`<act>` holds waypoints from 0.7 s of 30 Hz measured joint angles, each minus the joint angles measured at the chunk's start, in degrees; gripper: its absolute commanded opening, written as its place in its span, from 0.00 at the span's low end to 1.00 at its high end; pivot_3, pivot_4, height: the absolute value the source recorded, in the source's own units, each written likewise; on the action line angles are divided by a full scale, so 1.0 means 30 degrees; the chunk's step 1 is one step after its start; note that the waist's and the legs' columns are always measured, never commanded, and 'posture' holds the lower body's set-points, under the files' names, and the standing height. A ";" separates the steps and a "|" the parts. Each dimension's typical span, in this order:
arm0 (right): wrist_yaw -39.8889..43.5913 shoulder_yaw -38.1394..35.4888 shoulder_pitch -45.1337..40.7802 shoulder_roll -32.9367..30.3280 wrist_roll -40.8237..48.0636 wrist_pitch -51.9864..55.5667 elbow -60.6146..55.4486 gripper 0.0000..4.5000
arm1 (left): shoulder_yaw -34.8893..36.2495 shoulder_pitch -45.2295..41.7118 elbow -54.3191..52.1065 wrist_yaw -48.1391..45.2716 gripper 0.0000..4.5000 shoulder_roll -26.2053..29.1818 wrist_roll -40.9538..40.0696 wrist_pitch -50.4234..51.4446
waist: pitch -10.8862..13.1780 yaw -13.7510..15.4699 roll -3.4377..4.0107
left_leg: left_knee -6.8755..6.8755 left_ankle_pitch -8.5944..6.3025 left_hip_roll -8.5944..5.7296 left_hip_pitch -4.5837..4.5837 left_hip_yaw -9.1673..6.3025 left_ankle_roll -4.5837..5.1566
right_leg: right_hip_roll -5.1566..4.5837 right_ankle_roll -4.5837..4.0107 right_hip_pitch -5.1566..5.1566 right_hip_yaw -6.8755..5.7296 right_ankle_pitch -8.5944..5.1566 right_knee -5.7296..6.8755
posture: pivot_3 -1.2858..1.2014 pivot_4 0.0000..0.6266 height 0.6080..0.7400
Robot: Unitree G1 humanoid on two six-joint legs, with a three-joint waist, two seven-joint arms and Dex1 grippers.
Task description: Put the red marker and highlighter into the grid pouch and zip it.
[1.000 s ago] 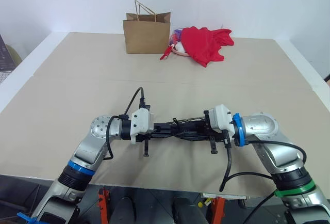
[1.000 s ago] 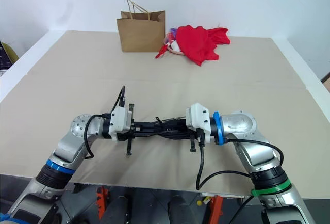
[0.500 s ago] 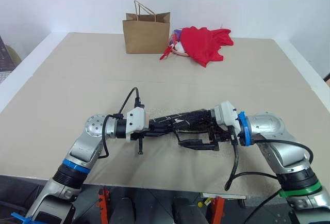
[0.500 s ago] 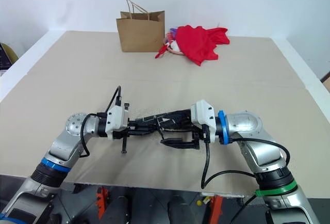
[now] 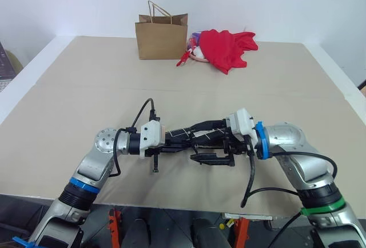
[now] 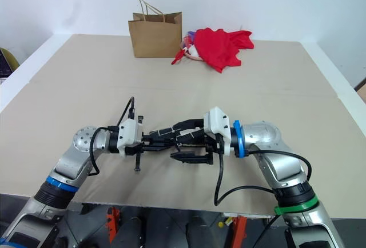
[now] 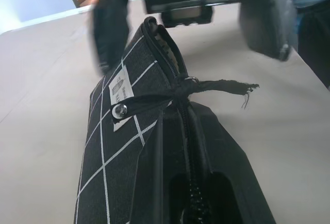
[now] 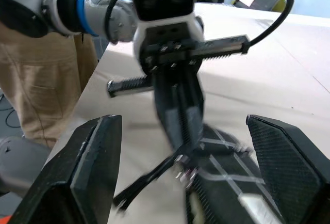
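Holding the grid pouch (image 7: 118, 146) by its zipper end, my left gripper (image 5: 171, 143) clamped; right gripper (image 8: 185, 177) spread, empty. Pens unseen; zipper partly unclosed, zipping right.

A: The grid pouch (image 7: 111, 146) runs off the frame's edge in the left wrist view, so its near end can't be seen, and the small white label (image 7: 120, 96) carries print too small to read.

B: The right claw (image 8: 188, 175) sits blurred in that view. In the head views the pouch is mostly covered by both claws, and whatever lies under the red cloth (image 5: 227, 47) beside the paper bag (image 5: 162, 35) can't be made out.
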 measured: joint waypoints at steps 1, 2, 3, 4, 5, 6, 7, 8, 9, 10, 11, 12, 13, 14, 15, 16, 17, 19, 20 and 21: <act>-0.0157 0.0068 -0.0229 0.0094 -0.0007 0.0366 0.0099 0.92 | 0.0000 0.0024 0.0000 0.0001 0.00 -0.0007 0.0046 0.0000 | 0.0000 0.0000 0.0000 | 0.0000 0.0000 0.0000 -0.0003 0.0000 0.0000 | 0.0000 0.0000 -0.0002 0.0000 0.0000 0.0000 | 0.52 0.24 1.00; -0.0349 0.0107 -0.0618 0.0208 -0.0001 0.0972 0.0144 0.92 | -0.0003 0.0029 -0.0005 0.0007 0.00 -0.0075 0.0077 0.0000 | 0.0000 0.0001 0.0000 | -0.0001 0.0000 0.0000 -0.0004 0.0000 0.0000 | -0.0001 -0.0001 -0.0003 0.0000 0.0000 0.0000 | 0.52 0.24 1.00; -0.0454 0.0112 -0.0818 0.0228 0.0018 0.1327 0.0144 0.92 | -0.0001 0.0033 -0.0010 0.0008 0.00 -0.0087 0.0080 0.0000 | 0.0000 0.0003 0.0000 | -0.0002 0.0000 0.0000 -0.0004 -0.0002 0.0000 | 0.0001 -0.0002 -0.0003 -0.0002 -0.0001 0.0000 | 0.52 0.24 1.00; -0.0579 0.0121 -0.1070 0.0228 0.0033 0.1744 0.0144 0.92 | -0.0002 0.0037 -0.0012 0.0007 0.00 -0.0087 0.0090 0.0000 | 0.0000 0.0003 0.0000 | -0.0007 0.0000 0.0000 -0.0003 -0.0002 0.0000 | 0.0001 -0.0003 -0.0007 -0.0002 -0.0001 0.0000 | 0.52 0.24 1.00; -0.0609 0.0121 -0.1275 0.0225 0.0087 0.2232 0.0144 0.92 | -0.0002 0.0054 -0.0014 0.0007 0.00 -0.0087 0.0100 0.0000 | 0.0000 0.0003 0.0000 | -0.0008 0.0000 0.0000 -0.0002 -0.0003 0.0001 | 0.0001 -0.0003 -0.0006 -0.0003 -0.0001 0.0000 | 0.52 0.24 1.00; -0.0607 0.0158 -0.1409 0.0209 0.0134 0.2766 0.0146 0.92 | -0.0001 0.0088 -0.0016 0.0008 0.00 -0.0086 0.0106 0.0000 | 0.0000 0.0002 0.0000 | -0.0007 0.0000 0.0000 -0.0003 -0.0002 0.0001 | 0.0001 -0.0003 -0.0006 -0.0003 -0.0002 0.0000 | 0.52 0.24 1.00; -0.0606 0.0221 -0.1441 0.0200 0.0142 0.3052 0.0146 0.92 | -0.0001 0.0122 -0.0017 0.0008 0.00 -0.0087 0.0108 0.0000 | 0.0000 0.0003 0.0000 | -0.0007 -0.0001 0.0000 -0.0004 -0.0002 0.0001 | 0.0001 -0.0003 -0.0006 -0.0003 -0.0003 0.0000 | 0.52 0.24 1.00; -0.0602 0.0270 -0.1442 0.0200 0.0142 0.3239 0.0146 0.92 | -0.0001 0.0148 -0.0019 0.0010 0.00 -0.0087 0.0107 0.0001 | 0.0000 0.0002 0.0000 | -0.0007 -0.0001 0.0000 -0.0004 -0.0002 0.0000 | 0.0000 -0.0002 -0.0006 -0.0003 -0.0004 0.0000 | 0.52 0.24 1.00; -0.0601 0.0411 -0.1446 0.0198 0.0141 0.3544 0.0147 0.92 | 0.0000 0.0202 -0.0030 0.0019 0.00 -0.0086 0.0108 0.0001 | 0.0000 0.0002 0.0000 | -0.0008 -0.0001 0.0000 -0.0003 -0.0002 0.0000 | 0.0001 -0.0002 -0.0007 -0.0003 -0.0004 0.0000 | 0.52 0.24 1.00; -0.0602 0.0533 -0.1447 0.0199 0.0140 0.3715 0.0148 0.92 | 0.0000 0.0231 -0.0033 0.0022 0.00 -0.0087 0.0110 0.0003 | 0.0000 0.0002 0.0000 | -0.0007 -0.0001 0.0000 -0.0004 -0.0002 0.0001 | 0.0001 -0.0002 -0.0008 -0.0003 -0.0004 0.0000 | 0.52 0.24 1.00; -0.0603 0.0635 -0.1446 0.0202 0.0138 0.3839 0.0150 0.92 | 0.0000 0.0241 -0.0033 0.0026 0.00 -0.0087 0.0111 0.0003 | 0.0000 0.0002 0.0000 | -0.0007 -0.0001 0.0000 -0.0004 -0.0002 0.0001 | 0.0002 -0.0002 -0.0009 -0.0003 -0.0004 0.0000 | 0.52 0.24 1.00; -0.0611 0.0673 -0.1447 0.0233 0.0136 0.4003 0.0151 0.87 | 0.0000 0.0244 -0.0041 0.0036 0.00 -0.0087 0.0112 0.0004 | 0.0000 0.0001 0.0000 | -0.0007 -0.0001 0.0000 -0.0004 -0.0002 0.0001 | 0.0001 -0.0002 -0.0010 -0.0003 -0.0003 0.0000 | 0.52 0.24 1.00; -0.0616 0.0673 -0.1449 0.0245 0.0137 0.4082 0.0151 0.81 | 0.0000 0.0245 -0.0042 0.0040 0.00 -0.0087 0.0113 0.0004 | 0.0000 0.0001 0.0000 | -0.0007 -0.0001 0.0000 -0.0003 -0.0002 0.0001 | 0.0001 -0.0002 -0.0009 -0.0003 -0.0003 0.0000 | 0.52 0.24 1.00; -0.0654 0.0673 -0.1461 0.0303 0.0133 0.4168 0.0184 0.74 | 0.0000 0.0245 -0.0042 0.0043 0.00 -0.0086 0.0113 0.0004 | 0.0000 0.0001 0.0000 | -0.0006 -0.0001 0.0000 -0.0004 -0.0001 0.0001 | 0.0001 -0.0002 -0.0009 -0.0002 -0.0003 0.0000 | 0.52 0.24 1.00; -0.0704 0.0672 -0.1496 0.0438 0.0130 0.4229 0.0324 0.63 | 0.0000 0.0245 -0.0043 0.0045 0.00 -0.0085 0.0117 0.0004 | 0.0000 0.0001 0.0000 | -0.0007 -0.0001 0.0000 -0.0003 -0.0002 0.0001 | 0.0001 -0.0002 -0.0009 -0.0003 -0.0003 0.0000 | 0.52 0.24 1.00; -0.0739 0.0672 -0.1502 0.0503 0.0127 0.4264 0.0364 0.53 | 0.0000 0.0245 -0.0043 0.0046 0.00 -0.0086 0.0116 0.0004 | 0.0000 0.0000 0.0000 | -0.0007 -0.0001 0.0000 -0.0003 -0.0001 0.0001 | 0.0001 -0.0002 -0.0010 -0.0003 -0.0003 0.0000 | 0.52 0.24 1.00; -0.0781 0.0672 -0.1517 0.0580 0.0129 0.4321 0.0398 0.40 | 0.0001 0.0245 -0.0044 0.0046 0.00 -0.0083 0.0117 0.0003 | 0.0000 0.0001 0.0000 | -0.0007 -0.0001 0.0000 -0.0003 -0.0003 0.0001 | 0.0001 -0.0002 -0.0010 -0.0003 -0.0003 0.0000 | 0.52 0.24 1.00; -0.0968 0.0664 -0.1589 0.0745 0.0155 0.4401 0.0511 0.17 | 0.0001 0.0246 -0.0046 0.0046 0.00 -0.0079 0.0119 0.0004 | 0.0000 0.0001 0.0000 | -0.0007 -0.0001 0.0000 -0.0004 -0.0002 0.0001 | 0.0001 -0.0002 -0.0010 -0.0003 -0.0003 0.0000 | 0.52 0.24 1.00; -0.1015 0.0632 -0.1604 0.0792 0.0182 0.4472 0.0546 0.08 | 0.0002 0.0254 -0.0046 0.0049 0.00 -0.0060 0.0125 0.0006 | 0.0000 0.0001 0.0000 | -0.0007 -0.0001 0.0000 -0.0005 -0.0001 0.0001 | 0.0001 -0.0002 -0.0010 -0.0003 -0.0003 0.0000 | 0.52 0.24 1.00; -0.1056 0.0616 -0.1606 0.0832 0.0206 0.4550 0.0577 0.01 | 0.0003 0.0265 -0.0049 0.0048 0.00 -0.0042 0.0125 0.0006 | 0.0000 0.0000 0.0000 | -0.0008 -0.0001 0.0000 -0.0005 -0.0002 0.0001 | 0.0001 -0.0001 -0.0010 -0.0003 -0.0004 0.0000 | 0.52 0.24 1.00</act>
